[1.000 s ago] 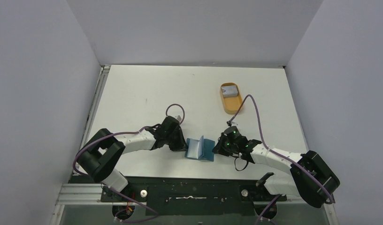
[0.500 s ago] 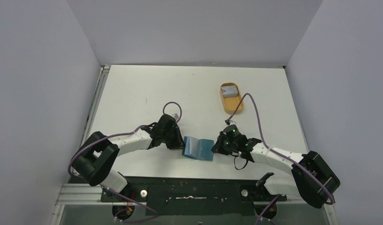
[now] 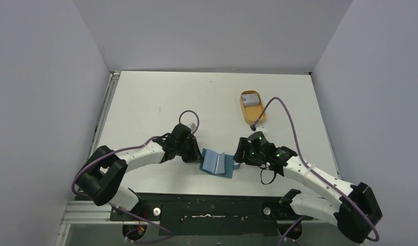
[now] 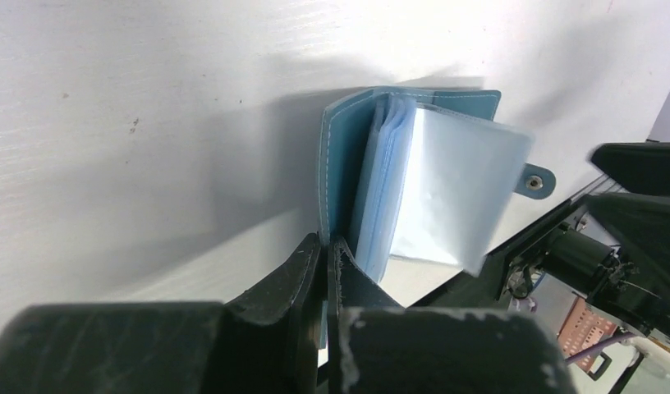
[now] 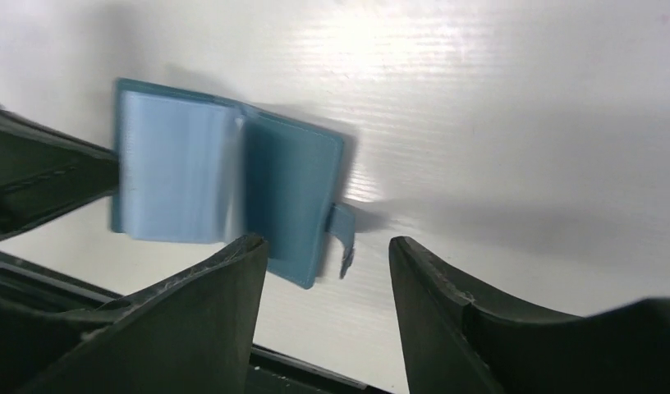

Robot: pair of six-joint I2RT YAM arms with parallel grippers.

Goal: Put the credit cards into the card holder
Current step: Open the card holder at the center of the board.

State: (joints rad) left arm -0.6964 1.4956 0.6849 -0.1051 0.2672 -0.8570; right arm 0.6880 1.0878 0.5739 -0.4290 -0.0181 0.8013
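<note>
The teal-blue card holder (image 3: 217, 162) lies open on the white table between the arms, its clear sleeves (image 4: 434, 189) fanned up. My left gripper (image 4: 326, 245) is shut on the holder's left cover edge (image 4: 336, 176). My right gripper (image 5: 328, 246) stands open just right of the holder, its jaws apart with nothing between them; the snap tab (image 5: 342, 231) lies just beyond the gap. The grey credit cards (image 3: 250, 99) lie in the orange tray at the far right.
The orange oval tray (image 3: 251, 116) stands behind the right arm. The right arm's purple cable (image 3: 286, 110) loops up beside it. The table's near edge and black base rail (image 3: 212, 201) lie just in front of the holder.
My right gripper has opened and let go of the holder's right side, lifting back a little. The holder's right cover has dropped flatter. The left gripper still clamps the left cover.
</note>
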